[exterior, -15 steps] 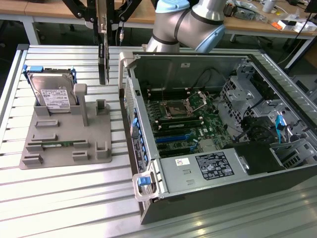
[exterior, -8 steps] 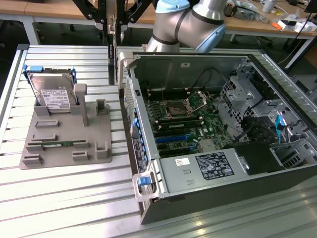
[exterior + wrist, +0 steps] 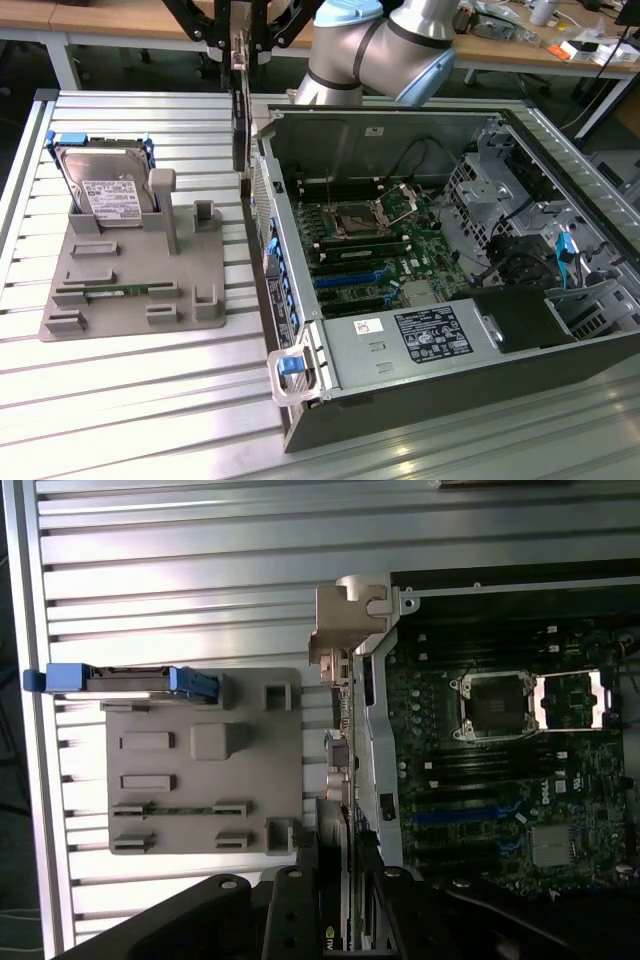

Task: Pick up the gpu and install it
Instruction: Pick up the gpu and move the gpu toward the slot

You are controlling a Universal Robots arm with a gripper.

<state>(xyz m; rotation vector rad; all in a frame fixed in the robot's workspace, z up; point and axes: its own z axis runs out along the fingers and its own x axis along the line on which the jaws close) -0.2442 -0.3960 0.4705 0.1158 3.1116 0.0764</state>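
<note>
Exterior view: the gripper is at the top of the picture, under the grey and blue arm. Its jaws are partly closed and clamp the upper end of the gpu. The gpu hangs upright in the air with its thin edge toward the camera. It is over the strip of table between the holder and the case, just beside the case's outer wall and toward the table edge that is farthest from this camera. It is not inside the case. The grey holder lies flat near the table edge on the exterior view's left. A drive with blue side rails stands in the holder's far corner, and a narrow green stick lies in a slot close to the holder's near edge. The open case takes up the part of the table on the exterior view's right. On its floor is the green board, with an open socket in the middle and blue slots next to it. In the wrist view the gpu runs between the two black jaws, along the outside of the case wall.
</note>
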